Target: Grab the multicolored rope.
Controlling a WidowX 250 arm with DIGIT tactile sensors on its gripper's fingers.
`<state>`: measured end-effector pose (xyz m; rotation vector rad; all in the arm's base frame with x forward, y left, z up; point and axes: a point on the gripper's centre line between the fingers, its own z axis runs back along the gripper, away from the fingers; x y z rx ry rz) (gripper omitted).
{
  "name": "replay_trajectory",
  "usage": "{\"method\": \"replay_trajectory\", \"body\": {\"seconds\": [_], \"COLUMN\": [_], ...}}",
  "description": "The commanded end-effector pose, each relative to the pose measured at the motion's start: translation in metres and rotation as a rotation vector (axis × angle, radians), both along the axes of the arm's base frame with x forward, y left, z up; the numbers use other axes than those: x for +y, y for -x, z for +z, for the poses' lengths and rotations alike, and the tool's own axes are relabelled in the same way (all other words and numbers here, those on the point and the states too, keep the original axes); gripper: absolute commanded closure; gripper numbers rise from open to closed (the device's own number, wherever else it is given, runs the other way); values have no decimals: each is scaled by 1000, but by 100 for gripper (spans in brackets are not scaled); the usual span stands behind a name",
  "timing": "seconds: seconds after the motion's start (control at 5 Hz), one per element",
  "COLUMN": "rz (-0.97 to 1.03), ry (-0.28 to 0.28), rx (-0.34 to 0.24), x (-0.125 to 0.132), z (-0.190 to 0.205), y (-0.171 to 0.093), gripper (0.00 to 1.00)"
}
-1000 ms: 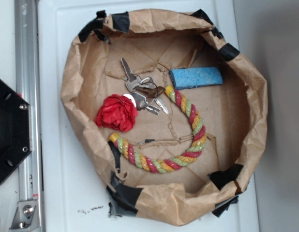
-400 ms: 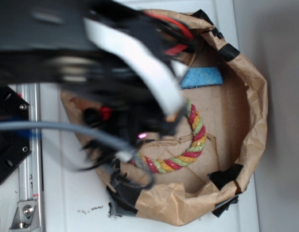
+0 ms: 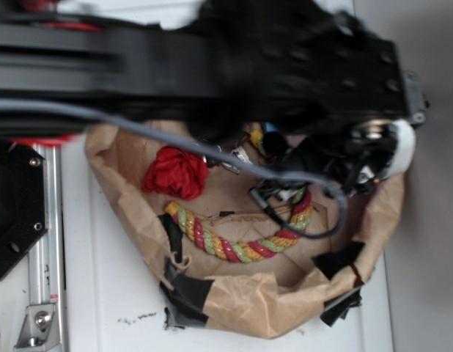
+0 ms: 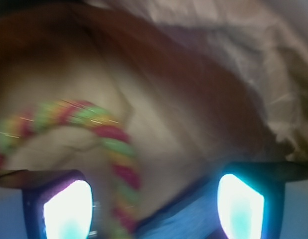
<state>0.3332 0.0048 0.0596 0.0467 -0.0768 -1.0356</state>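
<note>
Claw [image 4: 154, 206] of mine is hanging spread wide, its two glowing fingertips [image 4: 68, 209] well apart and pinching nothing. Between them the rope [image 4: 119, 159] is curving across the brown paper floor. From outside, my black arm [image 3: 212, 59] is covering the top of the paper basket [image 3: 248, 304], the rope [image 3: 234, 249] is lying along its lower part, and a red cloth ball [image 3: 175, 172] is sitting above the rope's left end.

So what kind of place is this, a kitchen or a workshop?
Probably a robot test bench: a white tabletop holds a taped brown paper tub of odd items, a multicolored rope and a red cloth ball, under a black robot arm.
</note>
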Motion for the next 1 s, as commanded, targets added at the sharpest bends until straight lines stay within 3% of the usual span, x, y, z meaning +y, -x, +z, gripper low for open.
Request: {"method": "replay_trajectory", "body": {"seconds": [0.0, 0.4, 0.6, 0.8], "rz": [-214, -258, -257, -274], "ry": [-25, 40, -3, -32], "rx": [-8, -86, -73, -15], "x": [-18, -32, -33, -26], "z": [9, 39, 27, -3], "y": [24, 42, 36, 23], "gripper": [0, 0, 0, 0]}}
